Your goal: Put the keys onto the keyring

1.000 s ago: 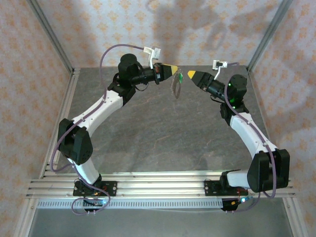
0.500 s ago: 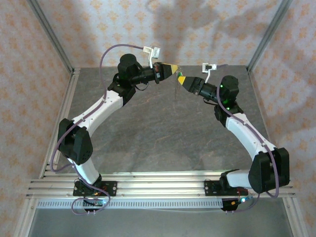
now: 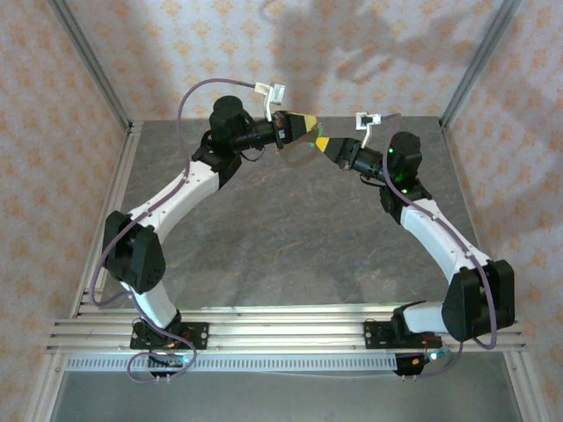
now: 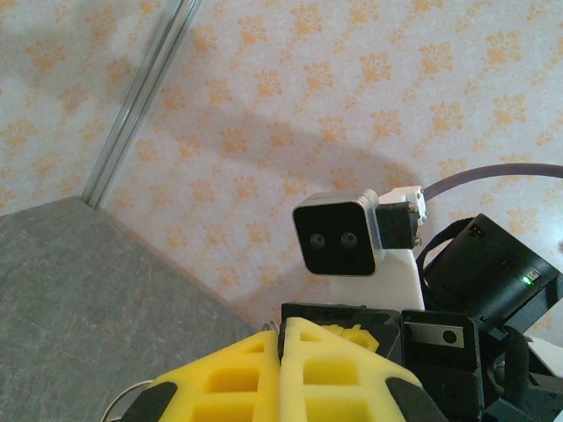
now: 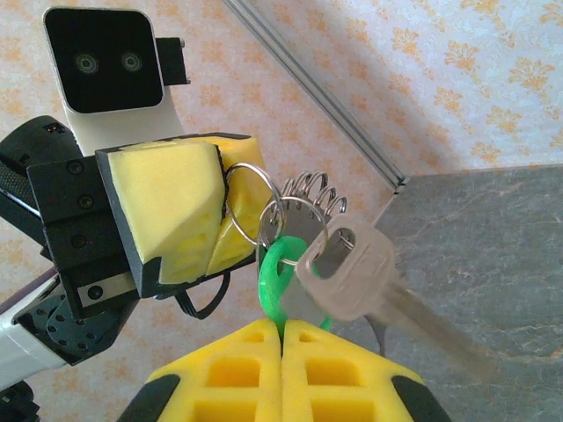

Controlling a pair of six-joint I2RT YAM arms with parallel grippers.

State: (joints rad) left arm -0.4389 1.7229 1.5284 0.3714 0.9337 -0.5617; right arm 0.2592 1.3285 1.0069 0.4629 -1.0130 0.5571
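Top external view had both arms raised over the far part of the grey stone-patterned worktop (image 3: 264, 229). The left tool (image 3: 305, 126) and the right tool (image 3: 323, 142) met almost tip to tip in mid-air. That left room for metal to hang freely between them, though the pieces there were too small to make out.

Left wrist view showed the left tool (image 4: 281, 369) with its yellow foam-faced fingers pressed together. The white-cased wrist camera (image 4: 339, 236) of the other arm sat just beyond, so the two tools were nearly nose to nose.

Right wrist view gave the detail. The left tool (image 5: 220, 211) pinched a thin silver wire keyring (image 5: 247, 207) at its edge, so most of the loop stood clear. That looked like a way to steady it for threading. The right tool (image 5: 281, 365) was pressed together on a green plastic tag (image 5: 274, 280). A square-headed silver key and its neighbours, the keys (image 5: 350, 266), hung from that tag just beside the loop, the blade blurred. A tight coil of silver split rings (image 5: 318, 192) sat behind them. Whether the keys were already threaded onto the keyring or merely overlapped it could not be told.
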